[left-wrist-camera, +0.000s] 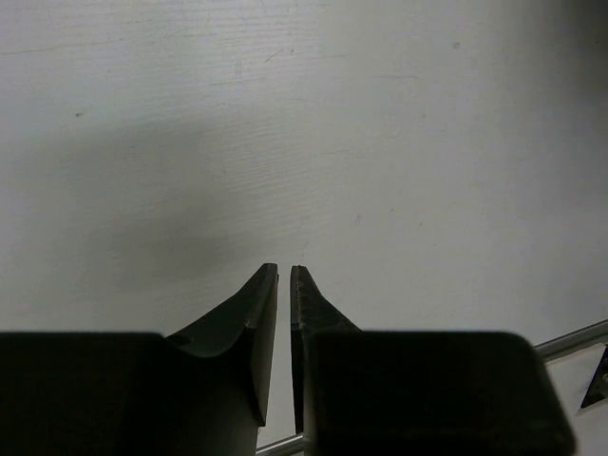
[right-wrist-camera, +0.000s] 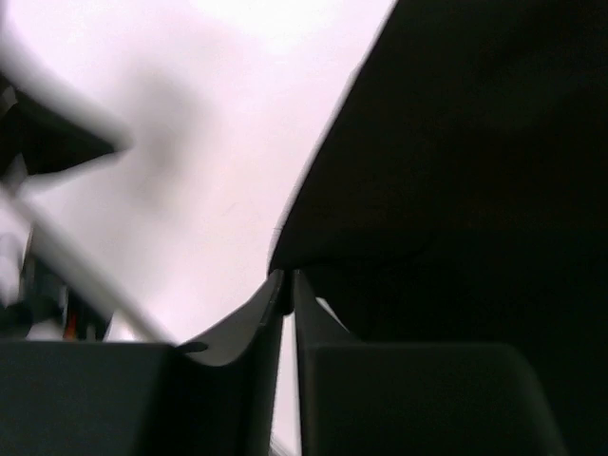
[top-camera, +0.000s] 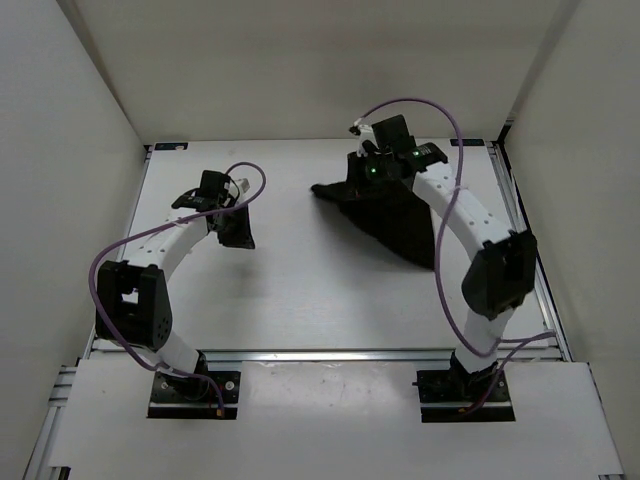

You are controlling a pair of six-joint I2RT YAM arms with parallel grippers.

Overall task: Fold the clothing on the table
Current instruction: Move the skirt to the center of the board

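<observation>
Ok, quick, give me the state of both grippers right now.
Left gripper: shut to a sliver, holding nothing, over the table.
Right gripper: shut on an edge of the clothing.

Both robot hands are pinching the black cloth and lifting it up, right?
Not quite: only one is. The right gripper pinches the clothing by its edge. The left wrist view shows the left gripper over bare table, holding nothing.

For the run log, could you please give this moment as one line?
right claw shut on cloth | left claw empty above table
</observation>
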